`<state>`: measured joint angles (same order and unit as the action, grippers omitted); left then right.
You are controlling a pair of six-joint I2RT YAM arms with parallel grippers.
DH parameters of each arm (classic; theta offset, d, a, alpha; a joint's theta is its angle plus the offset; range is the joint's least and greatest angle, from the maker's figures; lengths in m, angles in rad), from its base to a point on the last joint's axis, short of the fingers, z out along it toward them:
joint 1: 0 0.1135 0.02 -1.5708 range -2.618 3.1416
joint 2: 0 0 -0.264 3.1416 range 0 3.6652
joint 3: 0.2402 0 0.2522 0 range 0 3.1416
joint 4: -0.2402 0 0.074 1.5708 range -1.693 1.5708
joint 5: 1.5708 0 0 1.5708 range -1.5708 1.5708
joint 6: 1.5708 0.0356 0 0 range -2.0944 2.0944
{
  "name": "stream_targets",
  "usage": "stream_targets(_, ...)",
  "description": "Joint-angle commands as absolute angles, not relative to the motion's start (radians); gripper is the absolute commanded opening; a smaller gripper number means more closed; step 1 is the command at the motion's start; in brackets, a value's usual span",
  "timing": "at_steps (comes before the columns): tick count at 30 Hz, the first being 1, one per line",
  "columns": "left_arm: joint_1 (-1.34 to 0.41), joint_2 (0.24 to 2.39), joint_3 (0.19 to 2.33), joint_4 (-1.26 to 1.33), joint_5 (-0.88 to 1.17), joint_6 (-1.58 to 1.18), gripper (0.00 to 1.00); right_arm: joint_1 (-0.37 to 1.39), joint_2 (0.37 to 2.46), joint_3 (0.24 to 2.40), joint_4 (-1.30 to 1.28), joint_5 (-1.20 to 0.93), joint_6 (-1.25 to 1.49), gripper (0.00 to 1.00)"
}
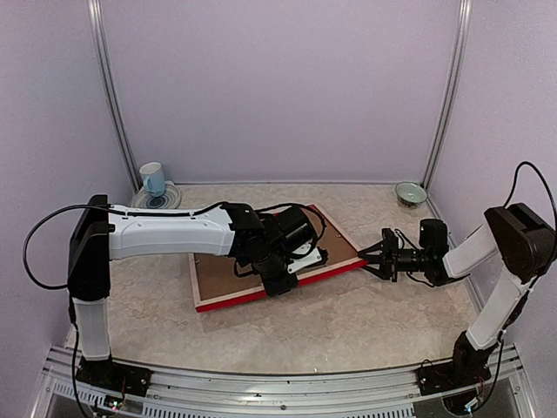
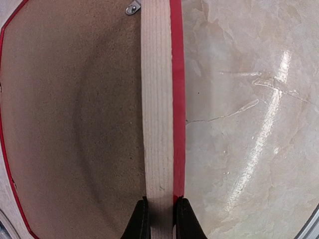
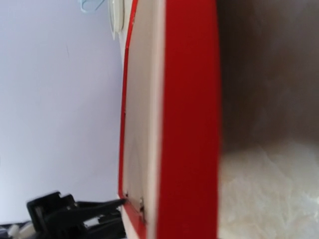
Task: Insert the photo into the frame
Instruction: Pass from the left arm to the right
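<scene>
A beige, marble-patterned table fills the floor of a booth with pale lilac walls. Slim metal posts stand in the far corners, and a ribbed aluminium rail runs along the near edge, where both arm bases are fixed. In the left wrist view, light gleams off the stone pattern.

The frame lies in the middle of the table, back side up and turned at an angle. A brown backing board covers its opening, and a small metal clip sits at the board's edge.

The left gripper reaches over the frame's near right part, its fingers pinched tight on the pale wood rail. The right gripper sits at the frame's right corner with its jaws partly apart. Whether they touch the corner cannot be told.

A blue and white cup stands in the far left corner, and a green bowl in the far right.
</scene>
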<state>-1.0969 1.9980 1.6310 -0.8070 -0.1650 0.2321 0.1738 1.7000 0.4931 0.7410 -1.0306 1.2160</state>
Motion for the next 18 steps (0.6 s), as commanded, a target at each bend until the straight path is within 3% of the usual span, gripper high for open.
stream_targets(1,-1.105,1.919,1.632,-0.738,-0.238,0.245,0.0,0.167,1.709,0.483,0.834,-1.06,1.254,0.3)
stream_targets(7,-1.106,1.916,1.628,-0.736,-0.251,0.248,0.05,0.167,1.725,0.469,0.884,-1.069,1.285,0.17)
stream_targets(10,-1.106,1.917,1.629,-0.733,-0.254,0.247,0.21,0.167,1.73,0.458,0.937,-1.074,1.327,0.16)
stream_targets(15,-1.123,1.911,1.61,-0.727,-0.309,0.241,0.67,0.167,1.703,0.453,0.947,-1.066,1.363,0.16)
stream_targets(18,-1.151,1.902,1.587,-0.711,-0.38,0.233,0.86,0.166,1.67,0.46,0.908,-1.058,1.362,0.16)
